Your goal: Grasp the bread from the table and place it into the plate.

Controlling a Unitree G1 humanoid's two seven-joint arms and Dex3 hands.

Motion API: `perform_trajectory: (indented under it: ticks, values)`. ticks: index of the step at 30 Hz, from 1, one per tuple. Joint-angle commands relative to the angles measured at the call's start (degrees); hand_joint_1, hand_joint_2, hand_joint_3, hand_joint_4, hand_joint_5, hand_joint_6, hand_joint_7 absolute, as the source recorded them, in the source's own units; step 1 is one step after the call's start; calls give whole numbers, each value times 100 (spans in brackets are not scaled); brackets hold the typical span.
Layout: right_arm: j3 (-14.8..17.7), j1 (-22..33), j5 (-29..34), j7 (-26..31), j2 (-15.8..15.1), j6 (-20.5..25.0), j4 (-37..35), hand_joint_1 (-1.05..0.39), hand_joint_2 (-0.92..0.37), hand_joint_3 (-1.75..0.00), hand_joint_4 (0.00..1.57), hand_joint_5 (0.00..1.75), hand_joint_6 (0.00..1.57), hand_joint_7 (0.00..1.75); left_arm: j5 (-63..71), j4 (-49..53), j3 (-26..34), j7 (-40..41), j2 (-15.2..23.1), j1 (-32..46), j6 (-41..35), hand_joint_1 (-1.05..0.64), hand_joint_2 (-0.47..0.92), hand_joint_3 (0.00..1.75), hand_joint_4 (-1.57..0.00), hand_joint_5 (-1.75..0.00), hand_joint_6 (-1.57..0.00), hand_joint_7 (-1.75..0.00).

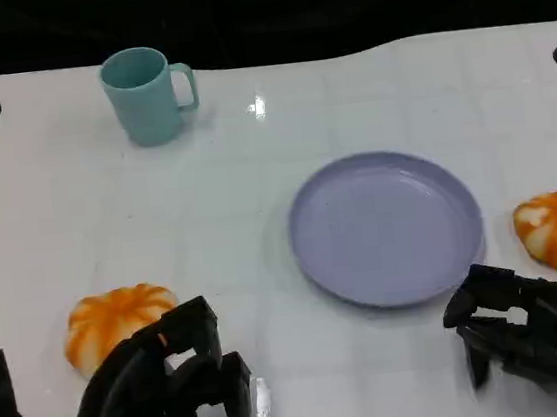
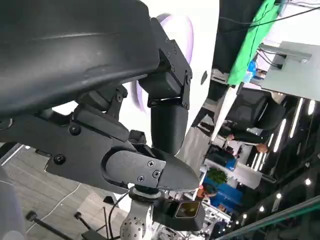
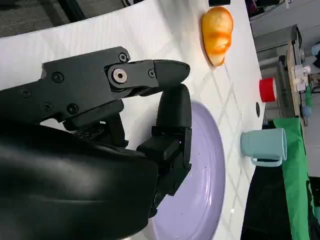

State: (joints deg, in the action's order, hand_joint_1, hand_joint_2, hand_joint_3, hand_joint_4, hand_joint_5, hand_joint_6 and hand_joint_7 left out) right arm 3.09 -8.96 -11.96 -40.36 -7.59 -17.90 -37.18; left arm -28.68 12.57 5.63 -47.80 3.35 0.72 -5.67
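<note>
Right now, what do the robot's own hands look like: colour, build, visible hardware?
Both the left hand and the right hand are matte black, built of blocky, angular segments. The wrist views show a smooth rounded black shell behind each, flat plates with small recessed screws, one silver pivot bolt on the right hand, and tapered rounded fingertips. No cables or markings are visible on them.

Glossy white table (image 1: 254, 171), matt plastic crockery.
Smooth lilac plate (image 1: 386, 226) at the centre, smooth teal mug (image 1: 145, 95) at 11 o'clock; shiny orange-glazed bread (image 1: 115, 323) at 8 o'clock; matt black plastic-looking left hand (image 1: 163, 388) with metal screws.
</note>
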Motion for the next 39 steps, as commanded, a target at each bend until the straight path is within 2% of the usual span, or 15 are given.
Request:
perform_trajectory:
  ticks: [1, 8, 13, 15, 16, 20, 21, 22, 25, 33, 36, 39]
  values:
    - [-14, 66, 48, -6, -117, 52, -83, -53, -92, -24, 65, 175, 68, 136, -34, 10, 49, 34, 70, -40, 31, -74, 92, 17, -80, -175, -66, -162]
    - [-20, 78, 65, 16, -108, 28, -72, -53, -92, -25, 65, 175, 68, 136, -68, -30, 60, 21, 61, -11, 28, -74, 92, 19, -77, -175, -63, -162]
    - [-21, 87, 70, 25, -94, -11, -71, -52, -92, -25, 65, 175, 68, 135, 42, -168, 63, 134, 21, 65, 286, -73, 92, 15, -61, -159, -59, -130]
    - [-26, 90, 76, 43, -94, 35, -39, -53, -92, -25, 65, 175, 68, 135, 131, -161, 72, 164, 18, 62, 566, -72, 92, 15, -59, -156, -59, -126]
    - [-31, 93, 82, 59, -95, 70, -17, -53, -92, -24, 65, 175, 69, 135, 193, -151, 80, 183, 18, 57, 746, -72, 92, 15, -57, -139, -59, -106]
    - [-31, 79, 86, 41, -92, 21, -48, -54, -92, -24, 65, 175, 69, 135, 699, -198, 71, 431, 114, 45, 1621, -70, 92, 17, -45, -108, -53, -68]
    - [-32, 77, 90, 32, -96, -2, -56, -54, -92, -24, 65, 175, 69, 135, 890, -235, 61, 537, 159, 45, 1853, -69, 92, 17, -43, -105, -52, -63]
    - [-28, 74, 77, 18, -96, 18, -56, -53, -92, -25, 65, 175, 68, 135, 1191, -361, 32, 724, 249, 72, 2040, -67, 92, 17, -37, -97, -50, -51]
    - [-24, 76, 62, 26, -96, 112, -18, -53, -92, -24, 65, 175, 69, 135, 1856, -823, -68, 1228, 451, 205, 2140, -62, 92, 13, -24, -91, -51, -30]
    - [-40, 85, 86, 38, -84, 42, -22, -52, -92, -25, 65, 175, 68, 135, 3398, -1915, -333, 2182, 996, 508, 2256, -47, 92, 6, -6, -81, -44, -13]
    - [-40, 88, 101, 53, -68, -16, -51, -53, -92, -24, 65, 175, 69, 135, 4126, -2124, -349, 2623, 1198, 580, 2544, -47, 92, 3, -8, -72, -42, -7]
    - [-49, 104, 113, 67, -66, -16, -23, -54, -92, -24, 66, 175, 70, 136, 5165, -2474, -348, 2956, 1582, 682, 2569, -45, 92, 2, -5, -54, -35, -1]
